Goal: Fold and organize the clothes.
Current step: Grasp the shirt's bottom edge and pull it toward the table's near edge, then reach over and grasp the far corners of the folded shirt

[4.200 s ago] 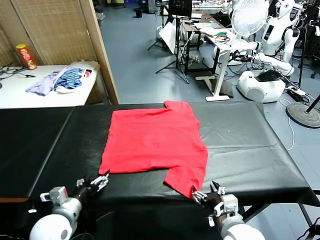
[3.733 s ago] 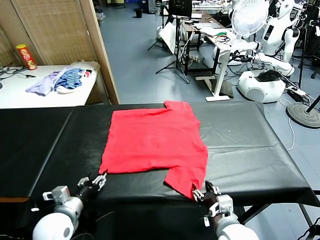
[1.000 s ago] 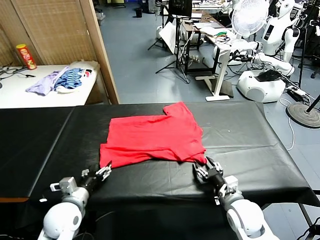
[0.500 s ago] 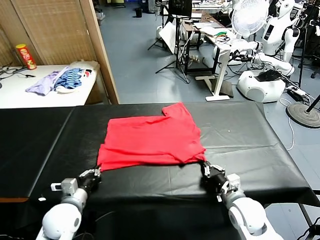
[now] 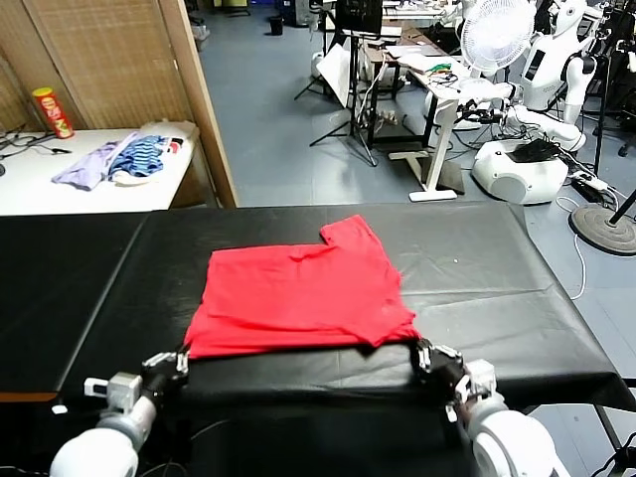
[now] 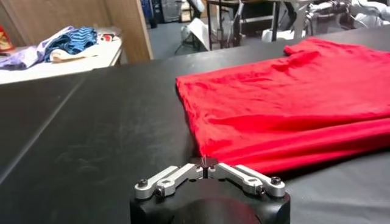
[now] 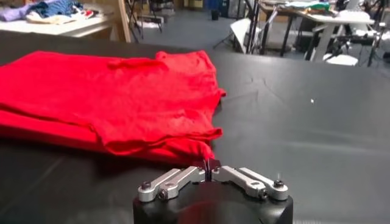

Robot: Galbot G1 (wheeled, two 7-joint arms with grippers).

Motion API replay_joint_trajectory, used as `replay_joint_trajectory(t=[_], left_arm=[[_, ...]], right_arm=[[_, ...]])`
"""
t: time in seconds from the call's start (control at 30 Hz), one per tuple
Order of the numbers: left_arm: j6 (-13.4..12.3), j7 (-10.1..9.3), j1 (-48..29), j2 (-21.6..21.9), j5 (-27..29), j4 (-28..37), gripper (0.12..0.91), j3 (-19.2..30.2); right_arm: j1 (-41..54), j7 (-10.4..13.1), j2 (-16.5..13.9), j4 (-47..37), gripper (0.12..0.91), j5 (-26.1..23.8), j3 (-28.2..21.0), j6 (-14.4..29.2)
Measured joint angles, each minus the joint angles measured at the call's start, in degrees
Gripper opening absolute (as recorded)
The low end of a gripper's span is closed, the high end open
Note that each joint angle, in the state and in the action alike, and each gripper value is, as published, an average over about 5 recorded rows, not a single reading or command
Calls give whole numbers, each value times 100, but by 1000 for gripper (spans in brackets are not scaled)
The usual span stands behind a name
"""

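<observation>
- While the red shirt [image 5: 298, 293] lies on the black table [image 5: 497, 268], both grippers are at its near edge, one at each corner.
- The shirt is folded in two layers, and the fold runs along the near side. One sleeve sticks out at the far edge.
- The left gripper [image 5: 171, 360] is low over the table, just beside the near left corner of the shirt. In the left wrist view this gripper [image 6: 204, 163] points at that corner of the shirt [image 6: 286, 103]. Whether it grasps the cloth or has let go, one cannot tell.
- The right gripper [image 5: 429, 353] is just beside the near right corner. In the right wrist view this gripper [image 7: 209, 167] is very near the tip of the shirt [image 7: 109, 97]. Its jaws are nearly shut.
- Lilac and striped clothes [image 5: 114, 159] lie on a white table [image 5: 40, 189] far to the left, well apart from the shirt.
</observation>
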Motion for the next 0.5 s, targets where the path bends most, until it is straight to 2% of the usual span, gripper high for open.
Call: replay_joint_trajectory(t=[0.13,0.23,0.3,0.4,0.5], left_arm=[[218,-100,335,7,-58,-276,536,-116],[448,-147,537,10,-71,-491,695,-208],[603,-171,631,-7,-97,-655,761,-282],[784,-199,661,-36,-281,-933,792,-443],[879,-274,475,21,-660,-1110,797,-621]], right_arm=[[-222,74,-64,404,679,189,202,-296],[-185,99,-112,591,765,481,403,-365],[-25,109,-155,607,791,626,505,-337],[496,149,-199,403,797,670,497,-256],[1256,178,-187,-80,798,601,287,-146]])
